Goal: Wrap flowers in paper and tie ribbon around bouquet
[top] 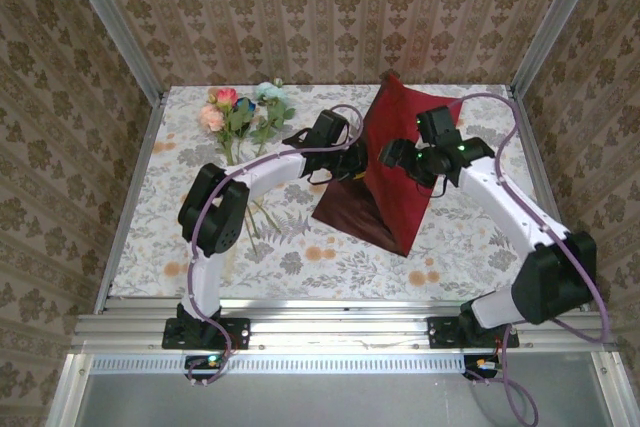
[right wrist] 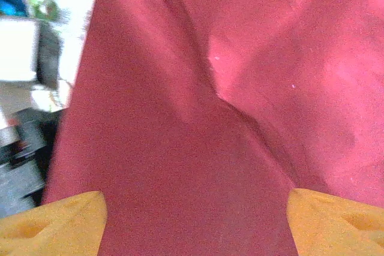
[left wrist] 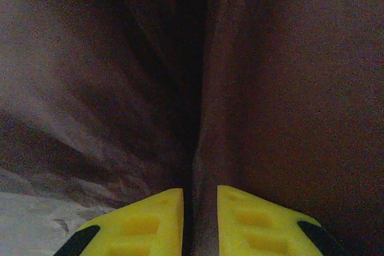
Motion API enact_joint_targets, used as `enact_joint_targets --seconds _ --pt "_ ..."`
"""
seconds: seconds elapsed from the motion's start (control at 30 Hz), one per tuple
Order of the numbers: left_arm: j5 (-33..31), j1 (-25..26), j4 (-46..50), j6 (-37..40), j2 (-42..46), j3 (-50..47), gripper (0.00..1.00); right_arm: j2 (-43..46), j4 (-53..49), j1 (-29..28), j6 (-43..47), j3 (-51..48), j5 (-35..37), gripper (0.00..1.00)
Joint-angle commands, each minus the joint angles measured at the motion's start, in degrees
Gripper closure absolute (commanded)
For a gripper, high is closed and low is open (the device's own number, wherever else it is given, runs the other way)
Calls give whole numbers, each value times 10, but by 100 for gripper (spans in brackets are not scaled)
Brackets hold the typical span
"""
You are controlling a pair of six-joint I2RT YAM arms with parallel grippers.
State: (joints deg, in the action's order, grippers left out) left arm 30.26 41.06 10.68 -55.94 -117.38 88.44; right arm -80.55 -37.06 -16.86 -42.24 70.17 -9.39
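The paper [top: 398, 187] stands up from the table like a tent, its bright red face toward the right and a dark maroon flap [top: 345, 209] lying flat at its left foot. My left gripper [top: 352, 162] is partly open around a fold of the paper [left wrist: 270, 88], which runs between the yellow fingers [left wrist: 150, 223]. My right gripper [top: 405, 159] is open, its fingers [right wrist: 60, 220] wide apart just in front of the red face [right wrist: 180, 118], gripping nothing. The flowers [top: 240, 112] lie loose at the back left, apart from the paper. The ribbon is out of view.
A floral tablecloth [top: 300, 257] covers the table. Metal frame posts [top: 140, 57] and patterned walls close in the back and sides. The left arm's cable [top: 290, 152] loops near the paper. The near edge of the cloth holds nothing but the arms.
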Motion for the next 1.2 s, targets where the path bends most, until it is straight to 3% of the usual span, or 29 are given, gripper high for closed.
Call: enact_joint_targets --seconds 0.0,0.33,0.6,0.73,0.83,0.9,1.17 --pt "14 0 -10 -10 -11 24 78 27 2 -5 63 11 -21 20" --pt "23 3 -10 -14 -19 43 79 -20 -43 -53 123 69 -48 21" --pt "25 5 -10 -13 -21 47 79 -68 -82 -63 127 101 -27 33" --pt "26 6 -11 -13 -22 48 80 -80 -99 -63 127 116 -9 56" --pt "26 6 -8 -10 -21 49 80 -77 -109 -63 121 119 14 86" --pt "24 6 -5 -9 -20 47 80 -68 -112 -63 116 118 30 99" --pt "21 12 22 -49 -52 33 80 -3 -103 -59 86 94 80 100"
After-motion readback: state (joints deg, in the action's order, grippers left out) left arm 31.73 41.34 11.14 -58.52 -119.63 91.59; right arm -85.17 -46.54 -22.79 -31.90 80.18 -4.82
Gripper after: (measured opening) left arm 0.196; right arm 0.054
